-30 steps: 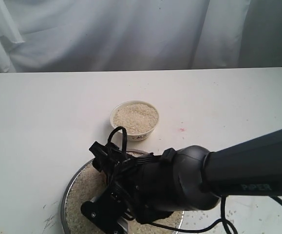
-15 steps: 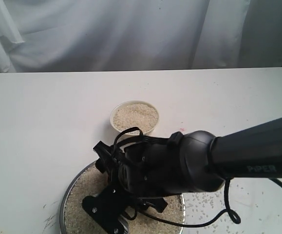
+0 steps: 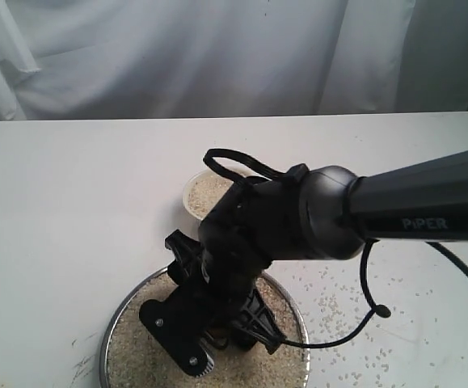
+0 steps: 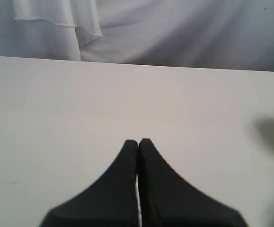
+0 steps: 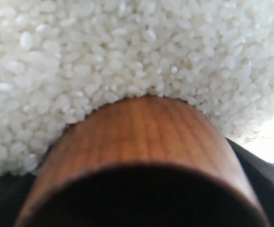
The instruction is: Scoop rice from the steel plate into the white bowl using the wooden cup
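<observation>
Wooden cup (image 5: 141, 137), long axis toward rice (image 5: 80, 56), far end touching

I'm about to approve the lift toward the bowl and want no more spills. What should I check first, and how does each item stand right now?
1. Wooden cup gripped by right tool: ok, the wrist view shows it clamped.
2. Cup against the rice: ok, its far edge presses into the grains.
3. Cup filled: cannot tell.
4. White bowl reachable: cannot tell, the right arm hides most of it; it holds rice.
5. Left tool clear: ok, shut, absent from the exterior view.
6. Spillage: not ok, loose grains lie outside the steel plate.
</observation>
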Controlling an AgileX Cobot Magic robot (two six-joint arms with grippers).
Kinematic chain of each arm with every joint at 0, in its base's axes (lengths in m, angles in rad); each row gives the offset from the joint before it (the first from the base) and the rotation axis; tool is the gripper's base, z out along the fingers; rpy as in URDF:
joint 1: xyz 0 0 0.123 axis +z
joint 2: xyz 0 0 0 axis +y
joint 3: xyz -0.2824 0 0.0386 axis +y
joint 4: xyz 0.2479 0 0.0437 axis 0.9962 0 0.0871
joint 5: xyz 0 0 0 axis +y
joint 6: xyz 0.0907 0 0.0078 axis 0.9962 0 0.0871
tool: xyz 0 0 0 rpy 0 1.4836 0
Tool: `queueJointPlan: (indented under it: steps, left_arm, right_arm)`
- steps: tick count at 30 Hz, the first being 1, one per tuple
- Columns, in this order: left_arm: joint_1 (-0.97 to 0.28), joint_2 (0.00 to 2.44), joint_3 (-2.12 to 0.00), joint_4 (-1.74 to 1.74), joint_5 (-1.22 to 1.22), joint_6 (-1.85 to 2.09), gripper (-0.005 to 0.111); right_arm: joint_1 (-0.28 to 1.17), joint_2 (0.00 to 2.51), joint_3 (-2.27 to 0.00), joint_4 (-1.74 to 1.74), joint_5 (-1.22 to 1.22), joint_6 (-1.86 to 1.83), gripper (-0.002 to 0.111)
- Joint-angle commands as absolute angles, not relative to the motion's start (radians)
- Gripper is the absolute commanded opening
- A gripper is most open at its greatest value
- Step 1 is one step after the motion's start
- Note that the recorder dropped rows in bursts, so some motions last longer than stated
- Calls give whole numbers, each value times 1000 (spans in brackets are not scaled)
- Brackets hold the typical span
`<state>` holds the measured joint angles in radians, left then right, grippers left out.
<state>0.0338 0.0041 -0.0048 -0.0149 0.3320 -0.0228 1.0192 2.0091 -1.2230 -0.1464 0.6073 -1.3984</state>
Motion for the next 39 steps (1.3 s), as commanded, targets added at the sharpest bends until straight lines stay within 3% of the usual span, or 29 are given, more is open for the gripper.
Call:
queueJointPlan:
  steps: [1, 11, 24, 39]
  left_arm:
    - [36, 0, 0, -14, 319, -24, 0]
    - [36, 0, 0, -14, 319, -24, 0]
    - [36, 0, 0, -14, 319, -24, 0]
    - [36, 0, 0, -14, 319, -24, 0]
  right_arm:
    - [1013, 2015, -1246, -112, 693, -1418, 0]
    - [986, 2013, -1276, -103, 668, -1423, 0]
    - [945, 1984, -1493, 46, 907, -1434, 0]
    - [827, 1913, -1505, 406, 1144, -1422, 0]
